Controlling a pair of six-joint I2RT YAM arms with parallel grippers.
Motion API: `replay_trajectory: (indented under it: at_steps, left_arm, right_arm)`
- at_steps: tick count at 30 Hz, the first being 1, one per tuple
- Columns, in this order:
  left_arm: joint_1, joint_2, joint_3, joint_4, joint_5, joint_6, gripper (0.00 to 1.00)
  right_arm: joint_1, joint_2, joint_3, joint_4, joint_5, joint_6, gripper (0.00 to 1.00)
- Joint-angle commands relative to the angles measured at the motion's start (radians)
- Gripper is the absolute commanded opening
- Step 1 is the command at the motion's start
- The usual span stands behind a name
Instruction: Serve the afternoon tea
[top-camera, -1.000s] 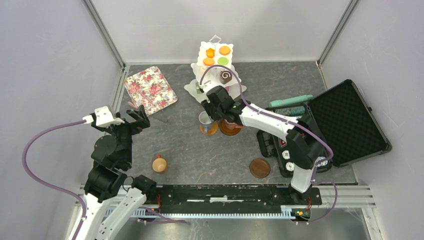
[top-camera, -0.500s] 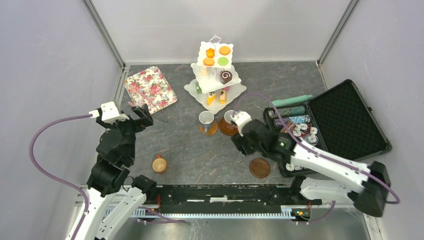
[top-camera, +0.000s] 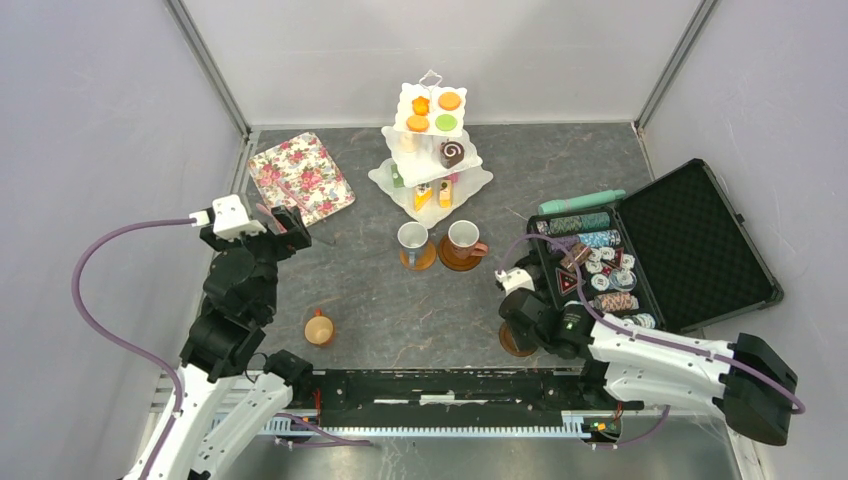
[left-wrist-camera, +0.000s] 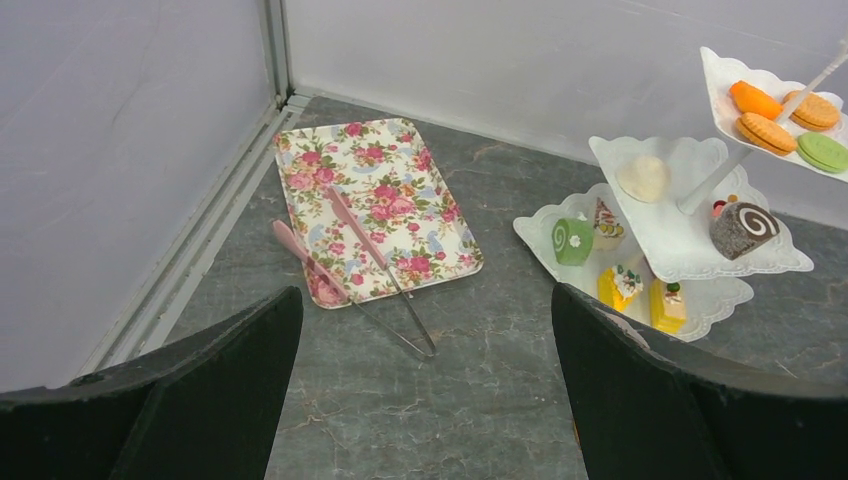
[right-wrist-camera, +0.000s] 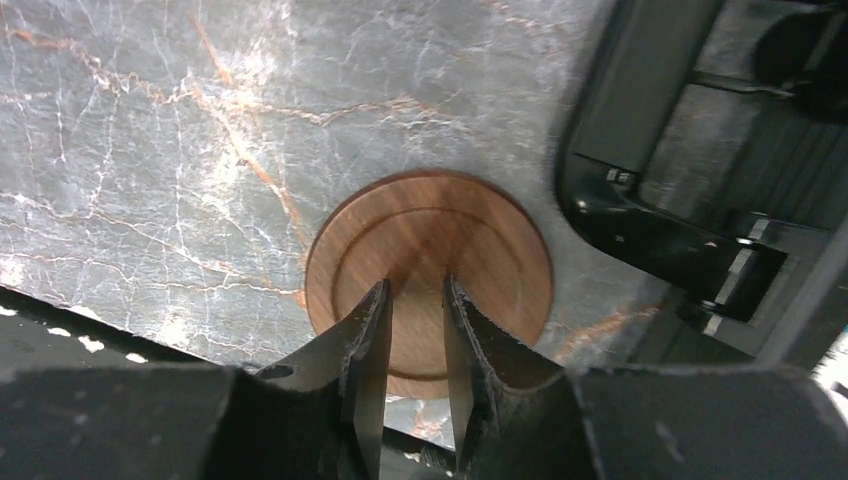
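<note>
Left gripper (top-camera: 285, 226) jaws stood wide apart. Three mugs (top-camera: 412, 238): lone mug (top-camera: 319, 327) on bare table (top-camera: 380, 300), two on saucers (top-camera: 420, 263) just below the stand (top-camera: 475, 181). Three saucers total; third saucer (right-wrist-camera: 485, 240) lay under the right gripper (right-wrist-camera: 415, 292), jaws nearly together (narrow gap, clamping nothing), mostly hidden from the top view.

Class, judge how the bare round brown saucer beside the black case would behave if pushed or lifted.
The round brown saucer lies flat on the marbled tabletop, so it would probably slide, not tip. Its low, thin rim likely offers little to pinch. It looks rigid, wood-like, so it should keep its shape.
</note>
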Motion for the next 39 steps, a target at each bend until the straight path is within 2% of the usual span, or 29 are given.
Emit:
replay_trajectory:
  at_steps: [1,9,14,18,20,24,27,31,36,37,39]
  left_arm:
    - [0.006,0.013,0.001,0.033,-0.036,0.007,1.00]
    - [0.007,0.027,0.004,0.036,-0.026,0.008,1.00]
    - [0.006,0.036,0.006,0.037,-0.012,0.006,1.00]
    - [0.007,0.040,0.003,0.038,-0.004,0.002,1.00]
    - [0.007,0.052,0.005,0.030,0.000,-0.002,1.00]
    - [0.007,0.106,0.045,-0.020,0.041,-0.047,1.00]
    - [0.007,0.164,0.100,-0.092,0.137,-0.111,1.00]
    - [0.007,0.259,0.148,-0.202,0.373,-0.205,1.00]
    - [0.000,0.385,0.127,-0.278,0.789,-0.304,1.00]
    - [-0.013,0.390,0.107,-0.271,0.836,-0.335,1.00]
    - [-0.076,0.376,0.056,-0.256,0.834,-0.390,1.00]
  right_arm:
    - [0.049,0.053,-0.038,0.159,0.001,0.036,0.31]
    - [0.138,0.311,0.008,0.443,-0.098,0.002,0.32]
    - [0.169,0.535,0.168,0.586,-0.150,-0.099,0.37]
    - [0.171,0.704,0.353,0.623,-0.184,-0.211,0.41]
    - [0.172,0.738,0.422,0.618,-0.190,-0.245,0.45]
    - [0.172,0.684,0.456,0.623,-0.161,-0.294,0.59]
    - [0.172,0.579,0.418,0.605,-0.107,-0.328,0.71]
    - [0.171,0.390,0.313,0.552,0.023,-0.371,0.83]
    - [0.151,0.168,0.194,0.474,0.207,-0.411,0.90]
    - [0.143,0.125,0.176,0.464,0.230,-0.418,0.91]
    - [0.118,0.054,0.147,0.453,0.258,-0.421,0.92]
